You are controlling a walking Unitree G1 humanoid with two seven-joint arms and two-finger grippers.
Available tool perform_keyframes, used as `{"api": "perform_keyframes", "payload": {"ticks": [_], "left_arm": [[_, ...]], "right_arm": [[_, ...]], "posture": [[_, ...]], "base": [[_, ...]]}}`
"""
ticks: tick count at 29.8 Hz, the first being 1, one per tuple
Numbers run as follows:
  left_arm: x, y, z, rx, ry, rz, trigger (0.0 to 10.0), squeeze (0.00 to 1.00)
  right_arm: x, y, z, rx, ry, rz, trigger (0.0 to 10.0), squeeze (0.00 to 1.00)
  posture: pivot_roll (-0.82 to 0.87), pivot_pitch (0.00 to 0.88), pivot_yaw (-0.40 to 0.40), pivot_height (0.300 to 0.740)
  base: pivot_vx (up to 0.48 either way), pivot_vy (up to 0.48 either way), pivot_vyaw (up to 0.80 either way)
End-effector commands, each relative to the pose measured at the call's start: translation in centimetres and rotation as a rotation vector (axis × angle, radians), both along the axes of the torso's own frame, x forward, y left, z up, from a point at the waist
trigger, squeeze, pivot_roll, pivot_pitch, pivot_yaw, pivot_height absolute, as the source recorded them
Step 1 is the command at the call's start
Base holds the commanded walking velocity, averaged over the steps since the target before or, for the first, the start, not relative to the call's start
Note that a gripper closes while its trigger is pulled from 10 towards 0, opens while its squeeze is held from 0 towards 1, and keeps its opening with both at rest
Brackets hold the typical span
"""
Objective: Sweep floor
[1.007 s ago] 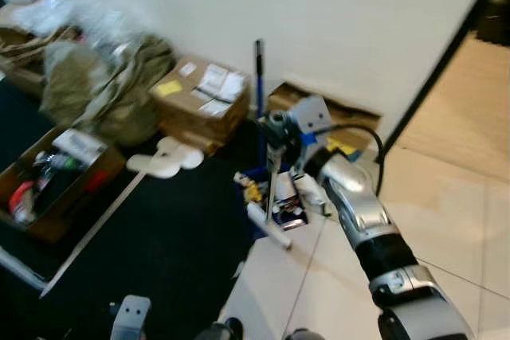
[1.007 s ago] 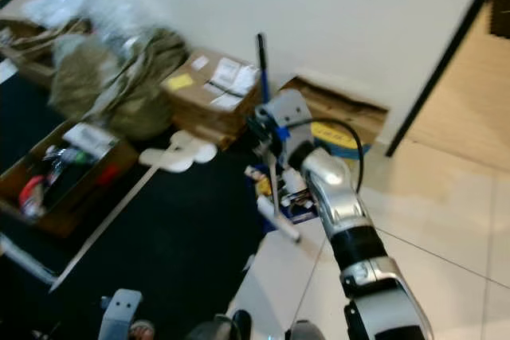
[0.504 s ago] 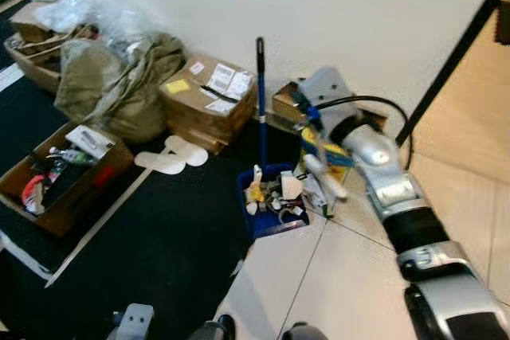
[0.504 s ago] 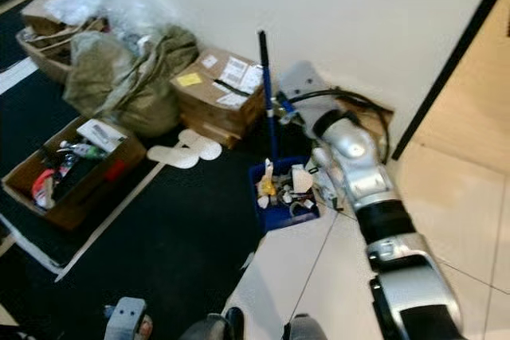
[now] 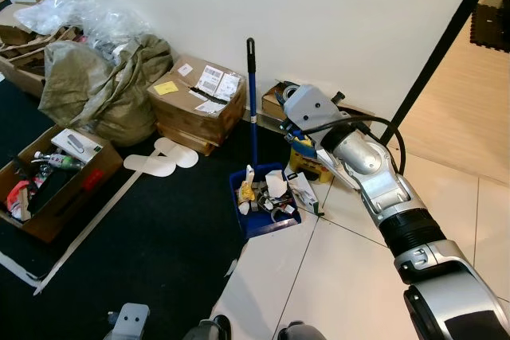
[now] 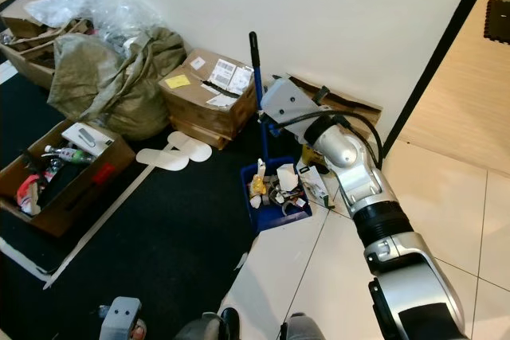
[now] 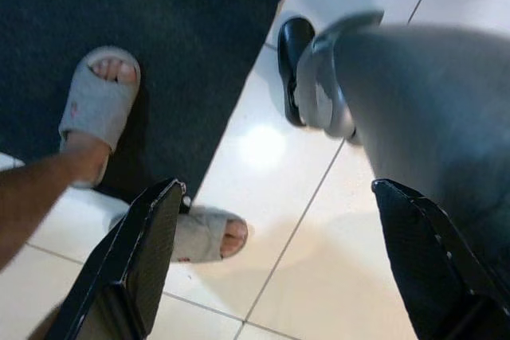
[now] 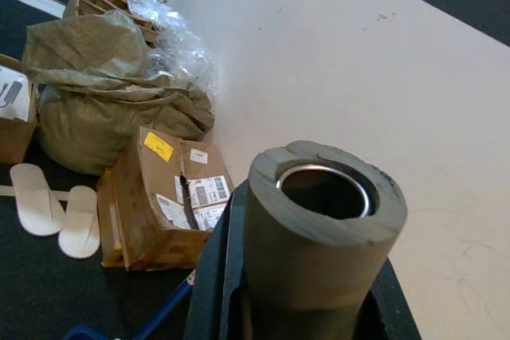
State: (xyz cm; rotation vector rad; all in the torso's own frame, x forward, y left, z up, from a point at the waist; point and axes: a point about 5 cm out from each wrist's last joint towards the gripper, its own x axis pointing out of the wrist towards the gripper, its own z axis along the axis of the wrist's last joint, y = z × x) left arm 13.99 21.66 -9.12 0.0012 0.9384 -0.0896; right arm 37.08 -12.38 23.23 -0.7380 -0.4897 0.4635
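Note:
A blue dustpan [image 5: 263,201] heaped with paper scraps stands at the edge of the black rug, its blue handle [image 5: 252,101] upright. My right gripper [image 5: 307,129] reaches out just right of that handle, close to the wall. It is shut on a grey foam-covered broom handle [image 8: 323,220], whose hollow end faces the right wrist camera. The pale stick [image 5: 335,169] slants down beside the dustpan. My left gripper [image 7: 279,276] hangs low over the floor, open, with nothing between its fingers [image 7: 135,260].
Taped cardboard boxes [image 5: 195,105], an olive sack [image 5: 103,85] and an open box of clutter [image 5: 48,181] line the wall. White slippers [image 5: 163,157] lie on the black rug [image 5: 159,244]. A yellow container [image 5: 307,161] sits by the dustpan. A person's feet in grey slippers [image 7: 100,105] stand close.
The view has shifted and sharpened. My right arm has risen slightly and turned, still gripping the broom handle.

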Motion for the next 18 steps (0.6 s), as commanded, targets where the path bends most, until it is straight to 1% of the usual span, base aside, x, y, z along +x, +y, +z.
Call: {"api": "perform_keyframes", "payload": {"ticks": [1,3,4,6,7,8,10,11,14,15,16,17,18], "left_arm": [[-1.5,0.9,-0.4,0.014,0.043,0.004,10.0,0.0],[-1.7,0.9,-0.4,0.015,0.044,0.003,10.0,0.0],[-1.9,1.0,-0.4,0.015,0.044,0.002,10.0,0.0],[-1.9,1.0,-0.4,0.015,0.044,0.002,10.0,0.0],[-2.0,1.0,-0.4,0.014,0.043,0.0,10.0,0.0],[-2.0,1.0,-0.4,0.014,0.043,0.0,10.0,0.0],[-2.5,1.0,-0.5,0.013,0.043,-0.009,10.0,0.0],[-2.5,1.0,-0.5,0.013,0.043,-0.009,10.0,0.0],[-2.8,1.1,-0.5,0.013,0.045,-0.02,10.0,0.0],[-2.9,1.2,-0.5,0.013,0.045,-0.02,10.0,0.0],[-2.9,1.2,-0.5,0.013,0.045,-0.02,10.0,0.0],[-2.9,1.2,-0.5,0.014,0.045,-0.022,10.0,0.0],[-2.9,1.2,-0.5,0.014,0.045,-0.022,10.0,0.0]], "right_arm": [[-0.3,0.2,1.1,-0.068,-0.115,0.015,10.0,0.0],[-0.4,0.2,0.8,-0.088,-0.129,0.012,10.0,0.0],[-0.6,0.3,0.4,-0.133,-0.146,0.021,10.0,0.0],[-0.6,0.3,0.4,-0.133,-0.146,0.021,10.0,0.0],[-0.8,0.5,-0.2,-0.163,-0.156,0.046,10.0,0.0],[-0.8,0.5,-0.2,-0.163,-0.156,0.046,10.0,0.0],[-1.5,1.5,-1.9,-0.155,-0.113,0.115,10.0,0.0],[-1.5,1.5,-1.9,-0.155,-0.113,0.115,10.0,0.0],[-2.5,2.6,-4.2,-0.116,-0.025,0.203,10.0,0.0],[-2.8,2.8,-5.0,-0.111,0.005,0.221,10.0,0.0],[-2.8,2.8,-5.0,-0.111,0.005,0.221,10.0,0.0],[-3.1,3.0,-6.0,-0.123,0.04,0.237,10.0,0.0],[-3.1,3.0,-6.0,-0.123,0.04,0.237,10.0,0.0]], "posture": [[-0.07,0.3,0.053,0.74],[-0.07,0.3,0.053,0.74],[-0.06,0.305,0.051,0.74],[-0.06,0.305,0.051,0.74],[-0.06,0.318,0.056,0.74],[-0.06,0.318,0.056,0.74],[-0.05,0.328,0.064,0.74],[-0.05,0.328,0.064,0.74],[-0.04,0.337,0.065,0.74],[-0.04,0.342,0.066,0.74],[-0.04,0.342,0.066,0.74],[-0.03,0.344,0.067,0.74],[-0.03,0.344,0.067,0.74]], "base": [[0.0,0.0,0.0],[0.0,0.0,0.0],[0.0,0.0,0.0],[0.0,0.0,0.0],[0.0,0.0,0.0],[0.0,0.0,0.0],[0.0,0.0,0.0],[0.0,0.0,0.0],[0.0,0.0,0.0],[0.0,0.0,0.0],[0.0,0.0,0.0],[0.0,0.0,0.0],[0.0,0.0,0.0]]}}
